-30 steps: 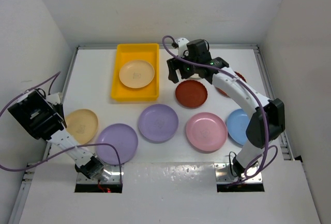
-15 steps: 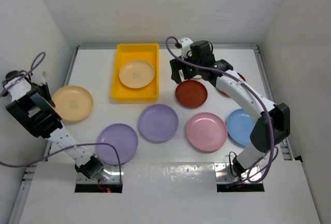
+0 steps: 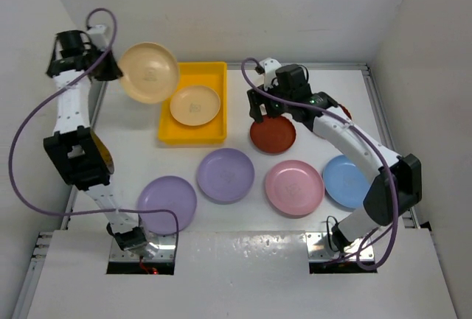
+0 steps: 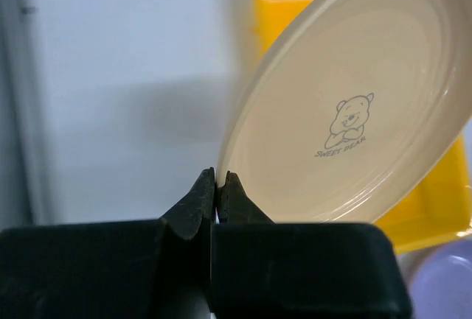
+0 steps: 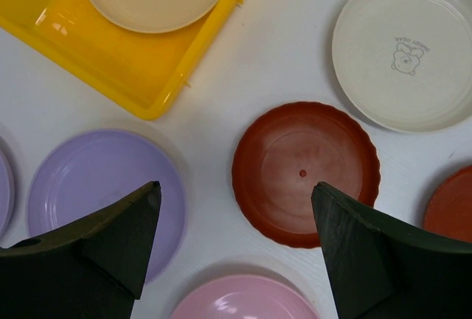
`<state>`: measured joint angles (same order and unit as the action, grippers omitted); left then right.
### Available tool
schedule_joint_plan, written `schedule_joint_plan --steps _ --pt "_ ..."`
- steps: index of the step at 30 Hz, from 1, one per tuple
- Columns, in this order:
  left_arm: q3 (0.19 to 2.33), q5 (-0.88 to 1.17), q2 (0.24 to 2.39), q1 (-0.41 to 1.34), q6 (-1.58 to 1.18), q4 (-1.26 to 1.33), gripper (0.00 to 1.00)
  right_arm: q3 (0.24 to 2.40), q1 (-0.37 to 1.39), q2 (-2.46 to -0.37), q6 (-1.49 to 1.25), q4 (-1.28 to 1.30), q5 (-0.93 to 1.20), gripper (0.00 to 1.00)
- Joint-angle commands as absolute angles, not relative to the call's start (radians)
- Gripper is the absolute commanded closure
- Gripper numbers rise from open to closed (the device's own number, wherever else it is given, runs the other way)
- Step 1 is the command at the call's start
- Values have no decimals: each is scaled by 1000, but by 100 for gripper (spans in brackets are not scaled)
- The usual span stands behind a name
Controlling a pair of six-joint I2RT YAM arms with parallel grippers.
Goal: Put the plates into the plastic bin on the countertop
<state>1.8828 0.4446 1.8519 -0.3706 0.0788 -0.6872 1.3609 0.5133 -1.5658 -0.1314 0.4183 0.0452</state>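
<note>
Enclosure of plain matte white panels. Back wall (image 3: pixel 236 9) across top of frame. Left wall (image 3: pixel 22 98) slants down left side; right wall (image 3: pixel 435 76) down right side. Corner seams at upper left and upper right. Flat white surface (image 3: pixel 133 135) fills centre. Thin metal rail (image 3: pixel 378 109) along its right edge, same along left and far edges. Glossy near strip (image 3: pixel 243 244) across bottom, blotchy reflections on it. Light soft, even; shadows faint, blurred.

1. Bright, even overhead light; white bench (image 3: pixel 133 142) nearly blown out; shadows faint and soft.
2. Left wrist view: left hand (image 4: pixel 218 180) dark, blurred up close; tan plate (image 4: pixel 346 113) slightly soft.
3. Right wrist view sharp; glare patches on yellow bin (image 5: pixel 110 61) floor.
</note>
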Motion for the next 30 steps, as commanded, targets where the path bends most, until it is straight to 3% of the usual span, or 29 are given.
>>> schedule_joint_plan --steps 1,7,19,21,22,25,30 --pt "1905 445 1934 -252 11 -681 100 1322 520 -1499 -143 376 3 18" --pt "1940 362 2040 -98 34 -646 100 1253 520 -1434 -155 347 -31 18" --pt "1928 284 2158 -35 43 -634 99 1226 522 -1391 -183 359 -61 18" --pt "1919 284 2158 -26 54 -634 90 1220 520 -1390 -186 354 -63 18" --pt "1910 284 2158 -26 54 -634 77 1215 522 -1388 -187 353 -63 18" --pt "1910 284 2167 -17 66 -634 59 1206 519 -1388 -198 334 -63 18" --pt "1920 284 2168 -17 84 -634 49 1216 502 -1408 -259 313 -148 15"
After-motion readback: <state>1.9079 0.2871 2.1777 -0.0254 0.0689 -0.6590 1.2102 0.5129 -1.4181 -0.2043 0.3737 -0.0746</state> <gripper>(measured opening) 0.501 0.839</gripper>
